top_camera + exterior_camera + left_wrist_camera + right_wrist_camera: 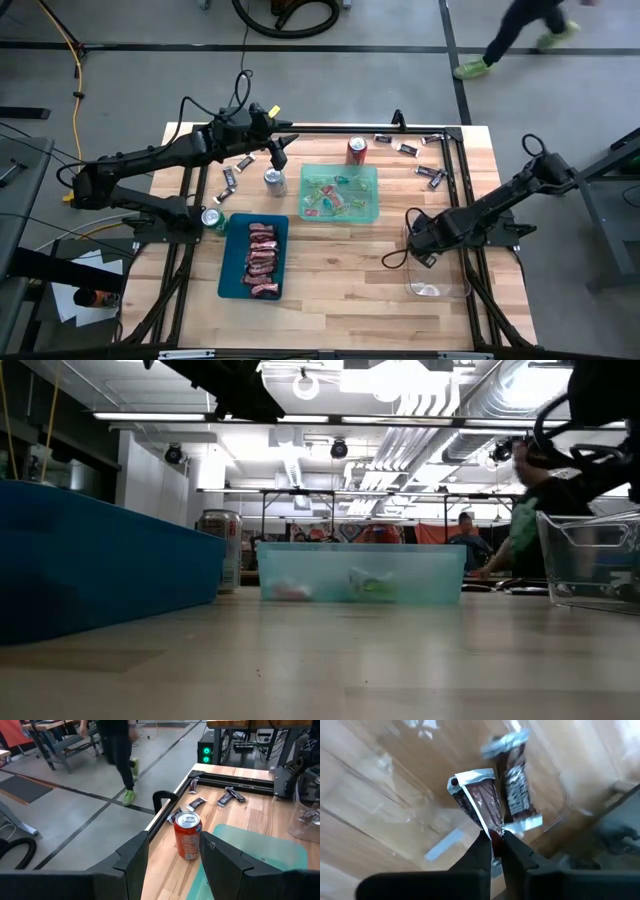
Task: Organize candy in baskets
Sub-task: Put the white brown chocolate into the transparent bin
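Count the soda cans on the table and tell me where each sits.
3. A red can stands behind the light green basket, a silver can stands at that basket's left, and a green can sits beside the teal basket, just right of the left frame bars.

three baskets on the table (340, 290): one basket (228, 280) at left front with a stack of candies (262, 260) in it, a second basket (370, 205) at centre behind and right of it holding mixed candies (330, 197), a third basket (440, 290) at right front. right gripper (418, 252) sits over the third basket's back end, a candy bar (479, 802) between its fingers, another bar (516, 787) just beside it. one can (356, 150) behind the centre basket, one can (274, 181) just left of it, a third can (212, 219) at the left basket's back left corner. loose bars (232, 178) lie left of the middle can, more bars (420, 160) along the table's back right. left gripper (276, 150) hangs over the back left, behind the middle can.
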{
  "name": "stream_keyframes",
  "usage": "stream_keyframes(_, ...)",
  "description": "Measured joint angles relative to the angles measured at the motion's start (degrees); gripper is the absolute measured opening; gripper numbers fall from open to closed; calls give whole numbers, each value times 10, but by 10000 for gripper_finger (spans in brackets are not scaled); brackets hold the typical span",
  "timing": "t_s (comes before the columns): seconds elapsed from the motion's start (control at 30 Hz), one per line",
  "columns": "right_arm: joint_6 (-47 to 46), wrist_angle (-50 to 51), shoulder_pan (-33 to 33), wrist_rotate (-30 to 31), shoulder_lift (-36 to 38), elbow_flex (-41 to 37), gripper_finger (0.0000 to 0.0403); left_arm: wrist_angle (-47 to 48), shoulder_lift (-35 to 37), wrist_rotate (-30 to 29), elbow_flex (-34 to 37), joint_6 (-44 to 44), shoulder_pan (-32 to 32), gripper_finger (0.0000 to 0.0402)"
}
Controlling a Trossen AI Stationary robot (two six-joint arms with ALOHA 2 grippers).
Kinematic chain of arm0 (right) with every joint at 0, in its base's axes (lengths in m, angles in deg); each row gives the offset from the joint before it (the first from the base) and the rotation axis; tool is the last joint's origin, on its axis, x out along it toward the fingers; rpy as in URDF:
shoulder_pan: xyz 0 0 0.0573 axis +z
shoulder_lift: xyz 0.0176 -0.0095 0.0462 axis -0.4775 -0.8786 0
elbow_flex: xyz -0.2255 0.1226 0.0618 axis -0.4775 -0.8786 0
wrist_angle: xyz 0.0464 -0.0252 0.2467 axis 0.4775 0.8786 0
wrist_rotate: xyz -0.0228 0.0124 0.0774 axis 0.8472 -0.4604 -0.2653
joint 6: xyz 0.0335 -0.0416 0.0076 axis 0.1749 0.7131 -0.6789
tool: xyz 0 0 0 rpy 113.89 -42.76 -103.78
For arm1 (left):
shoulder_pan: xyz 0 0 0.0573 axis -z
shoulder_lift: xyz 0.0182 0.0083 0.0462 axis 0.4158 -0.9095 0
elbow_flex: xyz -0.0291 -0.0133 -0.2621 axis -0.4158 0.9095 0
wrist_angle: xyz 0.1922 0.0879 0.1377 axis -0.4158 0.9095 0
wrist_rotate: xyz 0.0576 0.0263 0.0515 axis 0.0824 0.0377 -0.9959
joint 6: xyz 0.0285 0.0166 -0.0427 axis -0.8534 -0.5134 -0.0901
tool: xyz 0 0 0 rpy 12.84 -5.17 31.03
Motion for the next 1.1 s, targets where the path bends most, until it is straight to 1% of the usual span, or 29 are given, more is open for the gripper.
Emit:
stream_keyframes(0.07,0,5,-3,6,1,9,30,0,0,0,0,-7,0,161)
stream_keyframes(0.17,1,18,-4,5,1,21,66,3,1,0,0,-28,0,161)
stream_keyframes(0.33,5,24,-2,-30,1,43,152,11,10,0,0,-35,-2,161)
stream_keyframes(0.4,26,34,-2,-47,1,65,187,16,22,0,0,-36,-8,161)
stream_keyframes(0.5,94,72,-2,-67,1,128,227,39,45,-1,0,-34,-20,161)
stream_keyframes(0.53,108,89,-2,-64,1,157,234,49,56,-1,0,-29,-25,161)
stream_keyframes(0.6,129,121,-5,-39,1,217,241,67,79,6,0,-9,-36,161)
stream_keyframes(0.63,133,128,-9,-17,1,248,243,78,88,13,0,4,-42,161)
stream_keyframes(0.7,134,127,-25,49,1,303,244,96,103,38,4,37,-57,161)
stream_keyframes(0.77,122,124,-55,131,0,343,244,79,114,76,29,79,-72,161)
stream_keyframes(0.83,112,117,-104,201,-5,370,244,33,120,124,71,112,-89,161)
stream_keyframes(0.87,111,111,-133,221,-8,378,244,17,124,140,97,120,-98,161)
stream_keyframes(0.9,114,103,-165,230,-10,384,244,7,127,145,120,128,-107,161)
stream_keyframes(0.93,118,89,-197,232,-12,388,244,2,128,140,138,138,-118,161)
stream_keyframes(0.97,122,72,-227,228,-12,389,244,10,128,121,150,155,-129,161)
stream_keyframes(1.0,132,56,-256,219,-12,389,245,37,127,86,153,179,-139,161)
stream_keyframes(1.07,163,9,-310,195,-12,383,245,137,112,9,134,250,-162,161)
stream_keyframes(1.1,185,-12,-334,185,-12,380,245,190,96,-4,117,269,-175,161)
